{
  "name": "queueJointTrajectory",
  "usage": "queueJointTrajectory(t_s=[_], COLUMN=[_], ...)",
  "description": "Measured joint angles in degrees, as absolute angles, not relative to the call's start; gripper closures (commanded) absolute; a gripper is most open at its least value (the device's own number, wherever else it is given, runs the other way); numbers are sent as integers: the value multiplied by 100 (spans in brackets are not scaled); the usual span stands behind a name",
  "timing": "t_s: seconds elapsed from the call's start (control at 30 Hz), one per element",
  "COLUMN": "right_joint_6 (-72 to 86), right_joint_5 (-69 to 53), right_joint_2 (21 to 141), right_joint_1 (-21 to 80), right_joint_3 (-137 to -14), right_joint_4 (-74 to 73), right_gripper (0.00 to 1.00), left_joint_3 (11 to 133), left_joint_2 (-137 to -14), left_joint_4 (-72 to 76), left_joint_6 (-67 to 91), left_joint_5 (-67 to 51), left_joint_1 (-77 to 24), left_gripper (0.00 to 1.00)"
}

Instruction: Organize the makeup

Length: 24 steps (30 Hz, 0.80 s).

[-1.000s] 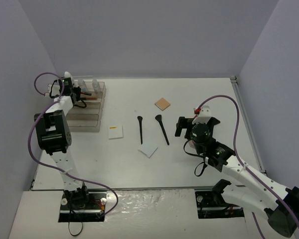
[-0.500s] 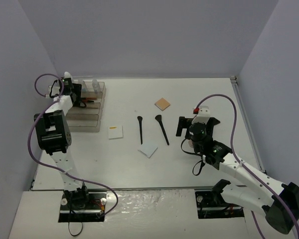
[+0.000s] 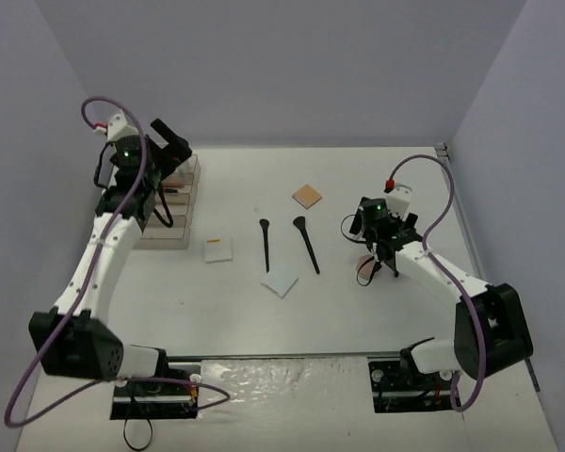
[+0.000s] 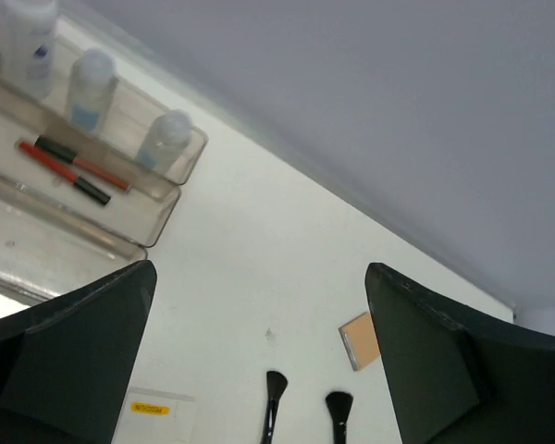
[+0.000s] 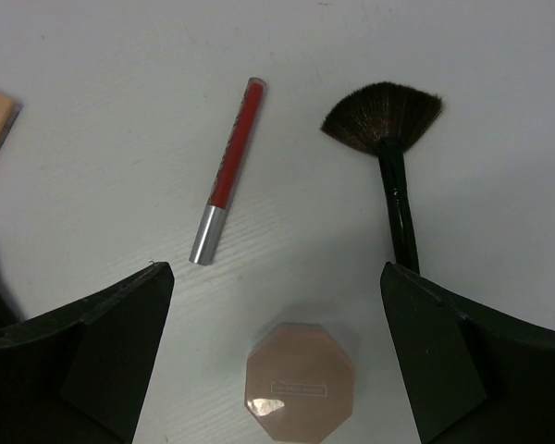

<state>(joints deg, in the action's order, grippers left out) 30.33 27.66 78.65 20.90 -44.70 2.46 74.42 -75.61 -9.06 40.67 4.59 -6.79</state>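
1. The left fingers [image 4: 83,351] stand wide apart with nothing between them, raised above the tabletop [image 4: 259,240]. Past the finger on the left of that wrist view sits the smoky organizer tray [image 4: 157,217]. Three pale bottles [image 4: 88,88] stand upright in its back tier, and two red lip tubes [image 4: 51,166] lie in the next.
2. The risk here is a low return pass clipping the bottles. They look light and upright, so they would likely topple.
3. Ahead of the gap between those fingers, loose items lie on the tabletop: a labelled white pad [image 4: 153,412], two black brushes [image 4: 276,384] and a tan square compact [image 4: 361,340]. A plain white pad [image 3: 281,282] lies between the two sets of fingers.
4. The right fingers [image 5: 92,351] are apart and gripping nothing. They are raised above a pink octagonal compact [image 5: 301,384], which sits on the tabletop, touching neither finger.
5. That compact is low and flat, with a glossy lid. Closing too high could pinch its faceted edge and send it skidding. I cannot tell how near the tips are to the tabletop.
6. Just beyond the tips lie a silver-capped lip tube [image 5: 227,185] and a fan brush [image 5: 388,139], whose handle runs toward the finger on the right of that wrist view. A sideways sweep could roll the tube or drag the brush.
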Motion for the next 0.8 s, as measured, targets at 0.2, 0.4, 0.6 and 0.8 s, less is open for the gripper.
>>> queueJointTrajectory(t_s=[0.2,0.4,0.6,0.8], right_joint_6=[3248,3445,3609,3665], right_joint_5=[2556,2390,2307,2162], right_joint_2=[8918,9860,10243,10263], right_joint_1=[1969,1905,1876,1873], right_joint_3=[-4861,-5219,-5286,-5145], right_joint_4=[415,618,856,1327], right_gripper=[22,41,73,100], left_joint_3=[6150,5289,4701,4692], left_joint_2=[-5677,-4620,-4044,-3994], left_joint_4=[-1484,-2130,-2639,-2771], left_joint_6=[2930,2412,2265,2321], left_joint_5=[493,185,-154,-642], left_joint_1=[-1294,-1374,-1387,-1388], left_gripper=[3,3,3,3])
